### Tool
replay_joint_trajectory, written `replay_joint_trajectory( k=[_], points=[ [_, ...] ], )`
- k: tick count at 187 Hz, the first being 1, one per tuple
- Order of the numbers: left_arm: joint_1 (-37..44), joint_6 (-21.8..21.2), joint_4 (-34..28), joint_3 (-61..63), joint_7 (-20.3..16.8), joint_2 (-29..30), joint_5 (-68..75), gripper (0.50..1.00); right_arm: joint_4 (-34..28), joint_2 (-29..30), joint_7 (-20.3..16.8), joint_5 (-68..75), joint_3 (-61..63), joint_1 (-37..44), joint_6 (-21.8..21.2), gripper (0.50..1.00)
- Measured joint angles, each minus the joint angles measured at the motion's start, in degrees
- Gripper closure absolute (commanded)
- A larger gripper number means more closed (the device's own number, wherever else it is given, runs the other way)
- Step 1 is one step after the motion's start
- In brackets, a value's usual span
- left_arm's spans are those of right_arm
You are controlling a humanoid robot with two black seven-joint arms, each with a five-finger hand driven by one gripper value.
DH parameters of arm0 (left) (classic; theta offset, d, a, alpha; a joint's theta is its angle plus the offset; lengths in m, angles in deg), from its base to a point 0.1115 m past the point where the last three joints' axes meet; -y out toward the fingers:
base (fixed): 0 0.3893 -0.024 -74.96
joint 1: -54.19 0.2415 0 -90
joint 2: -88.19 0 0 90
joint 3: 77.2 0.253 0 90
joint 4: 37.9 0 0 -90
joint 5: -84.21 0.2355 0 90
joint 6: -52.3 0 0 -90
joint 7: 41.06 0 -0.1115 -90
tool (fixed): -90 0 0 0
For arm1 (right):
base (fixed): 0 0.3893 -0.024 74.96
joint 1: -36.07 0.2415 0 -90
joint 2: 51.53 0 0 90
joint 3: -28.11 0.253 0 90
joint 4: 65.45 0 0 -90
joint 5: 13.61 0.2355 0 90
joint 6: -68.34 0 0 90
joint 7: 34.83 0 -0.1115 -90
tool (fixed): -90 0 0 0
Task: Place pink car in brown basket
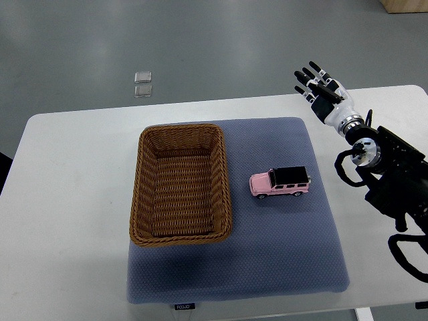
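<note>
**Pink car on mat, right robot hand clear of it**

- Pink car [281, 182]: sits on the blue-grey mat [281, 267], wheels down, black roof up, nose pointing toward the basket. Just beside the basket's right wall, small gap, not touching. Nothing holding it.
- Brown basket [180, 231]: woven wicker, rectangular, on the left part of the mat, long side running away from the robot. Nothing in it.
- Right robot hand [319, 90]: arm enters from the right edge, hand at the far right corner of the table [67, 200], beyond the mat's far right corner. Fingers spread and extended away from the robot, grasping nothing. Well apart from the car.
- Left arm: not visible.
- Mat lies centred on the white table, with a small label at its near edge; print too small to read.
- Floor [200, 47] beyond the table: two small clear square pieces [143, 83] lying next to each other.
</note>
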Motion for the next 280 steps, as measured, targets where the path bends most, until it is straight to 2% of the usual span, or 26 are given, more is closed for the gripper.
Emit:
replay_joint_trajectory(
  k=[200, 242, 280],
  points=[
    [-0.46, -0.44, -1.35, 0.74, 0.19, 0.00, 0.18, 0.500, -0.24, -0.03, 0.02, 0.08, 0.08, 0.17, 0.16, 0.589],
    [-0.53, -0.44, -1.31, 0.77, 0.18, 0.00, 0.18, 0.500, -5.16, -1.31, 0.09, 0.08, -0.70, -1.22, 1.35, 0.589],
    [-0.53, -0.44, -1.34, 0.75, 0.17, 0.00, 0.18, 0.500, -13.91, -4.64, 0.10, -0.27, -2.88, -2.79, 6.63, 0.589]
  ],
)
